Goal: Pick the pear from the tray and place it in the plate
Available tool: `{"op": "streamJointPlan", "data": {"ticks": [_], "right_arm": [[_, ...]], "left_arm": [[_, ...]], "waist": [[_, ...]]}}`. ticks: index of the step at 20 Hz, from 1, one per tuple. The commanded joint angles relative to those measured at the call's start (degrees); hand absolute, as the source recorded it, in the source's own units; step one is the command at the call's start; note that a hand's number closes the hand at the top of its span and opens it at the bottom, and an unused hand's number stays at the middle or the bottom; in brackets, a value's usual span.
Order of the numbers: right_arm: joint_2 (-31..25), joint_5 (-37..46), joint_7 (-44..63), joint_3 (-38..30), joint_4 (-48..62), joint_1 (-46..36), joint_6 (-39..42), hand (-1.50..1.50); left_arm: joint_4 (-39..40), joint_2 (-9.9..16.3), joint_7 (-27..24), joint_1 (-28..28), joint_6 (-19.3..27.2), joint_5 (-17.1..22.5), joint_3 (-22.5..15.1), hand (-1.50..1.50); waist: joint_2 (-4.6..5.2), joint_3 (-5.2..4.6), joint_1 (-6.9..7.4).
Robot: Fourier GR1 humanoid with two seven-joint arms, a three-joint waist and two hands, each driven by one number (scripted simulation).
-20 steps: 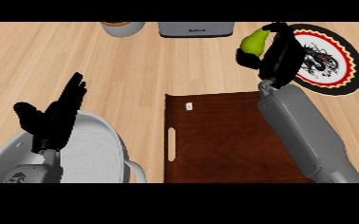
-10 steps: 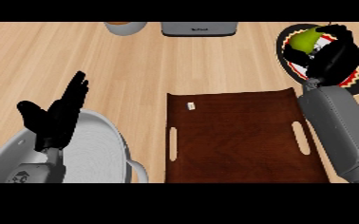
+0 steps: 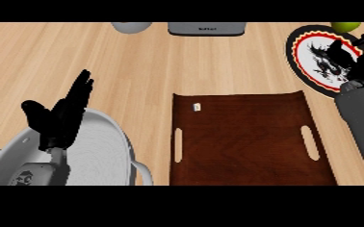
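Observation:
The green pear (image 3: 347, 26) lies at the far rim of the round plate (image 3: 302, 60), which is white with a red and black border, at the counter's right. My right hand (image 3: 343, 60) is over the plate just on the near side of the pear. Its fingers are spread and curl round nothing. The dark brown wooden tray (image 3: 241, 144) lies in the middle with nothing on it but a small white tag (image 3: 197, 107). At the lower left my left hand (image 3: 62, 118) rests open, fingers up.
A large pale grey round vessel (image 3: 99, 149) sits under my left hand at the lower left. At the counter's far edge stand a grey box-shaped appliance (image 3: 207, 28) and a grey bowl (image 3: 131, 26). Light wood counter (image 3: 107, 62) lies between them.
My right hand carried the pear to the right over the plate and opened. The pear now sits apart from the fingers at the plate's far rim. The left hand stayed put.

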Motion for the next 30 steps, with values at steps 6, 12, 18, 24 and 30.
{"op": "streamJointPlan", "data": {"ticks": [6,12,18,24,30], "right_arm": [[-3.2,-11.4,-5.4,-3.8,12.6,-0.1,15.4,-1.5],[-2.7,-20.0,-18.9,-9.1,13.3,-1.3,20.1,-1.5],[-0.9,-28.6,-33.2,-17.2,11.2,-1.8,17.9,-1.5],[-2.0,-37.6,-42.3,-26.1,12.4,-0.3,22.0,-1.5],[-3.5,-45.1,-51.2,-31.0,14.5,3.7,37.5,-1.5]], "left_arm": [[3.9,-3.0,2.4,4.2,-3.5,1.6,-4.0,0.0],[4.4,-3.4,3.5,2.7,-3.7,1.9,-3.5,0.0],[4.4,-4.2,3.5,3.1,-2.4,1.0,-3.2,0.0],[4.5,-5.7,2.5,6.3,-2.0,-0.5,-4.8,0.0],[5.4,-4.0,3.2,5.2,-3.2,1.4,-1.6,0.0]], "waist": [[1.83,-1.17,1.76],[1.9,-0.9,1.15],[1.55,-0.87,0.23],[0.95,-1.09,-0.82],[0.41,-1.32,-1.94]]}}
